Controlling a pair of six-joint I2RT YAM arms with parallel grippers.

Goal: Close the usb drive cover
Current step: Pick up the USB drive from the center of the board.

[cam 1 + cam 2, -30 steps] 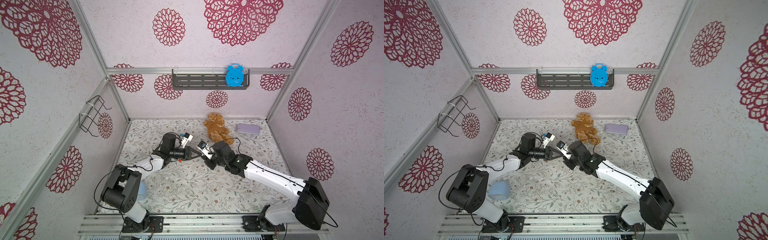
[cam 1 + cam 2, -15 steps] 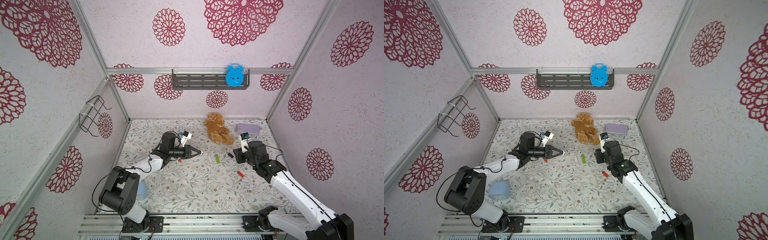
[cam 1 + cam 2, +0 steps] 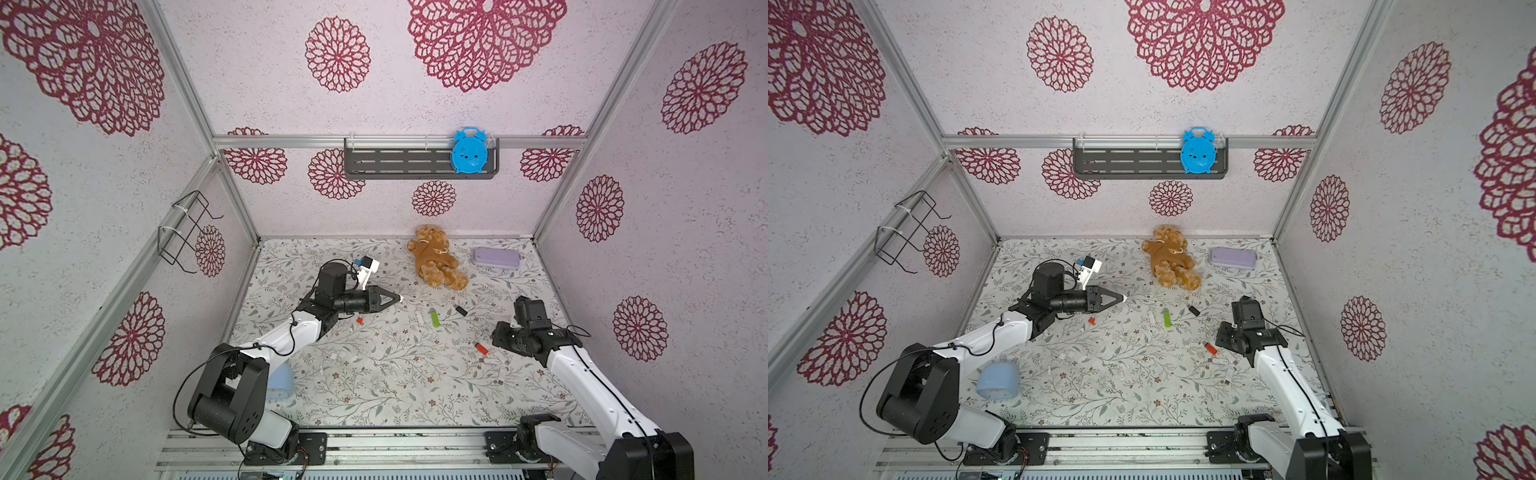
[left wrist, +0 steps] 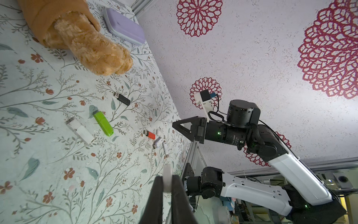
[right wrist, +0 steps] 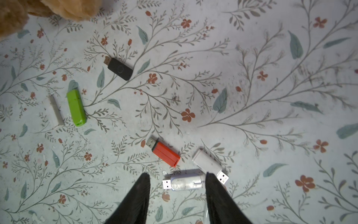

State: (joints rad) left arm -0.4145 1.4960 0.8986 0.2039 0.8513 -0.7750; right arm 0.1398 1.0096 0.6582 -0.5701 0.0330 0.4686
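Left tool (image 4: 167, 179) pinching white cap (image 4: 167, 170); right tool (image 5: 177, 175) spread above clear usb drive (image 5: 186, 183)

The floral table (image 3: 374, 395) is carrying several things. A teddy bear (image 3: 436, 259) is lying at the far side, right of centre, with a purple case (image 3: 496, 257) resting to its right. Near the middle a green usb drive (image 3: 434, 318) is lying between a slim white usb drive (image 4: 80, 131) on its left and a black usb drive (image 3: 461, 310), plug bare, on its right. Nearer on the right, a red usb drive (image 3: 481, 347) is sitting uncapped beside a translucent usb drive (image 5: 184, 182) and a white-bodied usb drive (image 5: 207, 163). A small red cap (image 3: 359, 320) is lying left of centre, and a pale blue object (image 3: 998, 380) is resting at the near left.
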